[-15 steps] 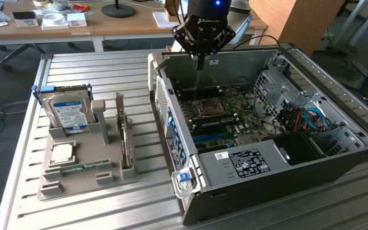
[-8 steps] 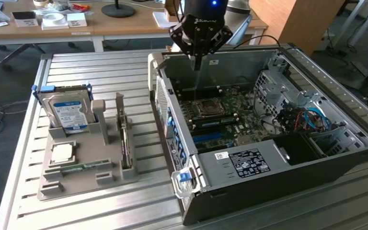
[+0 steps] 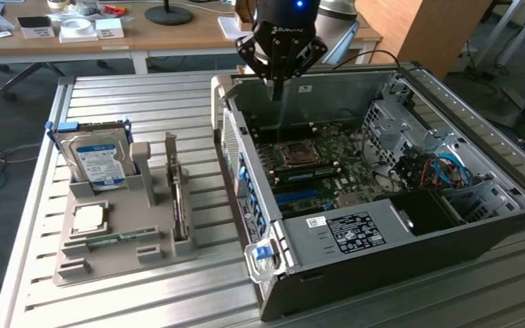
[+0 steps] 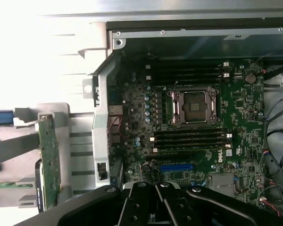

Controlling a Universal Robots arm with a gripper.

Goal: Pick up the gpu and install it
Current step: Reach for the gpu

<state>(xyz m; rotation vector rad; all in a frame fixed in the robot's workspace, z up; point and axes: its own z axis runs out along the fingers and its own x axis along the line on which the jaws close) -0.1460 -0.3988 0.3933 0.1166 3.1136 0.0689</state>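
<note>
The gpu [image 4: 50, 160] stood on edge in a slot of the grey fixture tray [image 3: 107, 263], outside the open computer case [image 3: 481, 225] and not yet lifted. It lay toward the exterior view's left of the claw [image 3: 279, 87], beyond the case's side wall. Its long axis ran roughly along that wall, from far to near in the exterior view.

The claw hung over the far end of the case, above the motherboard [image 4: 245, 122]. Its fingers [image 4: 151, 200] were pressed together with nothing between them. Any reach for the card would, I judged, have to cross the case wall sideways.

The exterior view gave the claw's height above the case and the blue-labelled hard drive [image 3: 98, 160] standing beside the card. The wrist view gave the card's green face, the empty CPU socket [image 4: 194, 107] and the blue expansion slot [image 4: 177, 167].
</note>
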